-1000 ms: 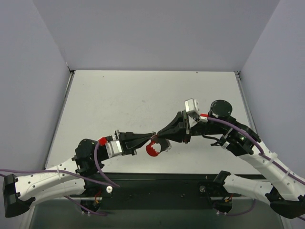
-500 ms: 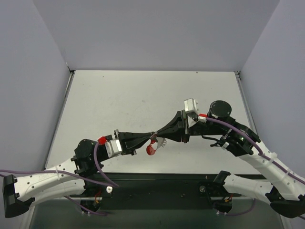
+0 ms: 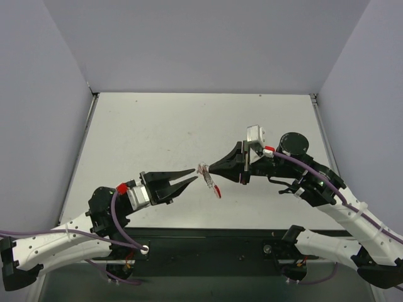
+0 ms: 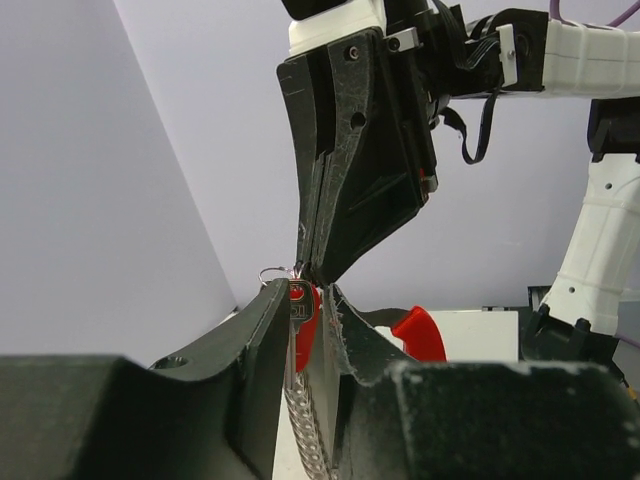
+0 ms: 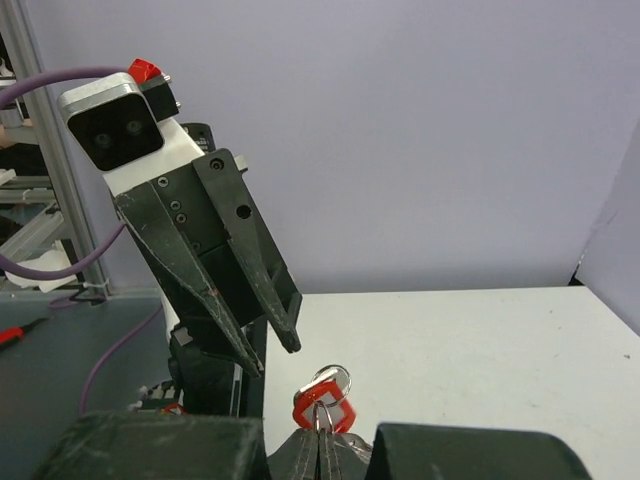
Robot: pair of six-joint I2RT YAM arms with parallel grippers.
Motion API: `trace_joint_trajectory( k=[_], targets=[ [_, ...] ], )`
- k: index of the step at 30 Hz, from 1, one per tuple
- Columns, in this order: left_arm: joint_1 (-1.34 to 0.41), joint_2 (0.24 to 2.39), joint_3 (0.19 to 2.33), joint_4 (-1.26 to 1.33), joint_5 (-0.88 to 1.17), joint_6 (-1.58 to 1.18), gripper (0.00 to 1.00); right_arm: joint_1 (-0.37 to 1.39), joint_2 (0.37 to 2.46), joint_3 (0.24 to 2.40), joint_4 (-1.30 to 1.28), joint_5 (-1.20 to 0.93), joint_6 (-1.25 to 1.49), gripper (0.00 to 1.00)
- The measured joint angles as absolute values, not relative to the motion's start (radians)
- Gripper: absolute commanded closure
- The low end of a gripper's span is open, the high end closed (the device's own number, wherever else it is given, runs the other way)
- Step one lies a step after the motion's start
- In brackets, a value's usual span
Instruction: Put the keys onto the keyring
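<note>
Top view: one left gripper [image 3: 196,174], jaws parted and empty, beside one right gripper [image 3: 210,168]; one keyring [image 3: 213,184] dangling under the right gripper's tip
Left wrist: one red-headed key [image 4: 300,308] at that tip
Right wrist: right gripper's jaws clamped on the key [image 5: 313,400]

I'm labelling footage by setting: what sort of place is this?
Probably a robotics lab test cell: a left arm and right arm bolted at the near edge of a white table, plain grey walls boxing it in, purple cables trailing from the arms.
</note>
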State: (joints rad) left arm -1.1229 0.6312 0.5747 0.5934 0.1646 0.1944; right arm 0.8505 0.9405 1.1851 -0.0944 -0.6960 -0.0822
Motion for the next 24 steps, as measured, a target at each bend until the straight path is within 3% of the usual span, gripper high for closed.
trace_joint_trajectory(
  k=[2,6,9,10,18,24],
  targets=[
    [-1.123,0.629,0.575,0.585,0.159,0.196,0.65,0.85,0.941,1.185,-0.094,-0.692,-0.082,1.0],
    [-1.123,0.622,0.575,0.562,0.148,0.2,0.43,0.85,0.941,1.185,-0.094,-0.684,-0.082,1.0],
    [-1.123,0.616,0.578,0.527,0.134,0.199,0.37,0.85,0.941,1.185,-0.094,-0.684,-0.083,1.0],
    [-1.123,0.615,0.593,0.48,0.127,0.197,0.31,0.85,0.941,1.185,-0.094,-0.683,-0.083,1.0],
    [-1.123,0.716,0.976,0.002,0.052,0.15,0.29,0.85,0.937,1.185,-0.125,-0.696,-0.135,1.0],
    [-1.123,0.727,1.092,-0.217,0.057,0.103,0.23,0.85,0.938,1.185,-0.207,-0.725,-0.214,1.0]
  ],
)
